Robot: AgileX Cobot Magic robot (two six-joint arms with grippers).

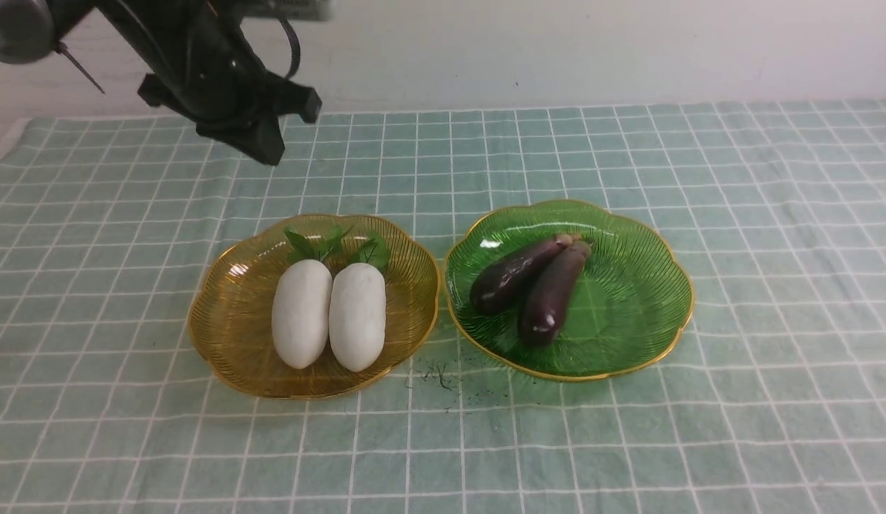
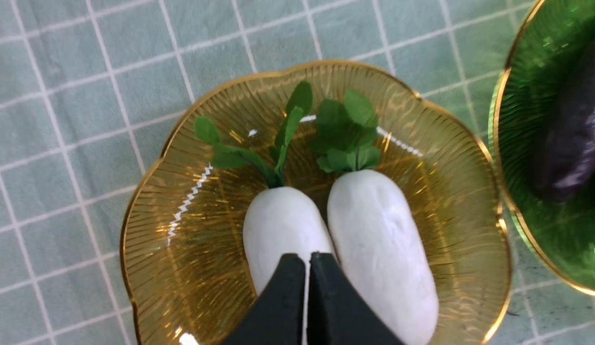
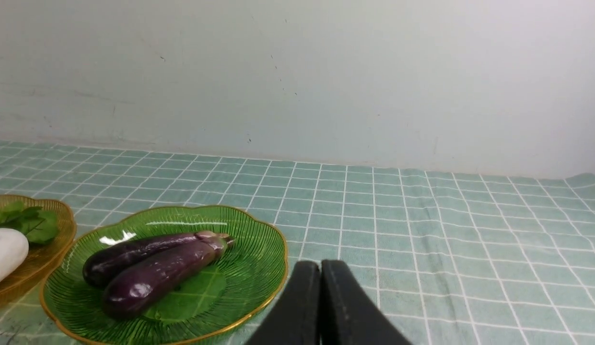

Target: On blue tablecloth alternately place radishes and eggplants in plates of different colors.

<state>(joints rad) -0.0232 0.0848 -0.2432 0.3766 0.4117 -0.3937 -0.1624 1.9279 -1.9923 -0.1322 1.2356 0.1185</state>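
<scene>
Two radishes (image 1: 329, 315) are laid side by side in the amber plate (image 1: 232, 314), touching along their length, leaves pointed toward the far wall (image 1: 557, 50). Two eggplants (image 1: 532, 285) are laid in the green plate (image 1: 642, 300), pressed against each other with stem caps meeting at the far end and the blunt ends fanned toward the robot. The plates are set just beside each other on the cloth (image 1: 735, 400), amber on the left, green on the right, rims nearly touching.

The left gripper (image 2: 307, 261) is held above the amber plate — in its wrist view the two black fingers are seen pressed together with only a hairline gap, nothing pinched between them, their tips over the near part of the left radish (image 2: 283, 230), the right radish (image 2: 381, 244) just beside. Contact with the radish cannot be judged from that view; in the front view the left arm (image 1: 221, 86) is seen raised, well above the cloth and toward the far left corner.

The right gripper (image 3: 320, 268) is likewise seen drawn together and holding nothing. In its wrist view the eggplants (image 3: 153, 266) and their plate (image 3: 249, 268) are seen off to one side, apart from the fingers, over bare cloth (image 3: 446, 249). The right arm is not seen in the front view.

A few dark specks (image 1: 439, 375) are scattered on the cloth near the gap between the plates.
</scene>
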